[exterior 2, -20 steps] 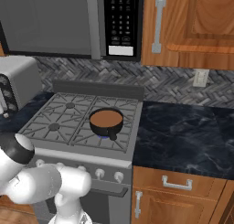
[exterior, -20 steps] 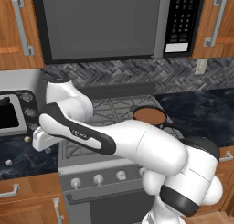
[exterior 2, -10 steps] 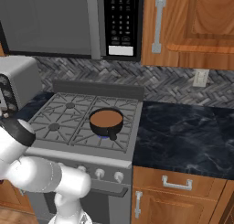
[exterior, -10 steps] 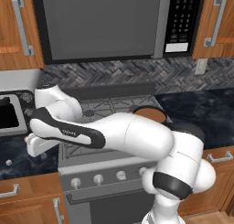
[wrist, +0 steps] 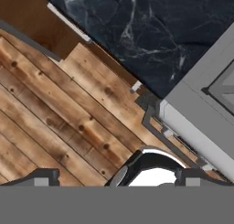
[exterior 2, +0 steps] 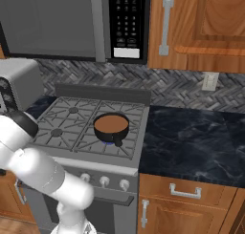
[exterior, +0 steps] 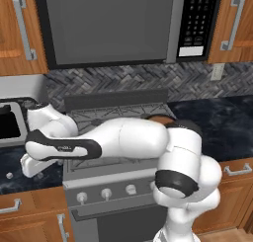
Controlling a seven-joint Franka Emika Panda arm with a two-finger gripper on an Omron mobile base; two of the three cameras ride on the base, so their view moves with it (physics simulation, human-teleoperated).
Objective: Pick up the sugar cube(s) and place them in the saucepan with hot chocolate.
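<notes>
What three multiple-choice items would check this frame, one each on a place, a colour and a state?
1. Where does the saucepan stand?
A. On the front right burner of the stove
B. On the dark counter to the right
C. Inside the microwave

2. What colour is the liquid in the saucepan?
A. White
B. Brown
C. Green

3. How do the gripper's jaws stand?
A. Shut on a sugar cube
B. Shut on the saucepan handle
C. Open, holding nothing

Answers:
1. A, the right base view shows the pan on the grate nearest the knobs, beside the counter.
2. B, the pan's surface is smooth brown in the right base view.
3. C, the hand view shows the finger tips wide apart over the wooden floor, with nothing between them.
</notes>
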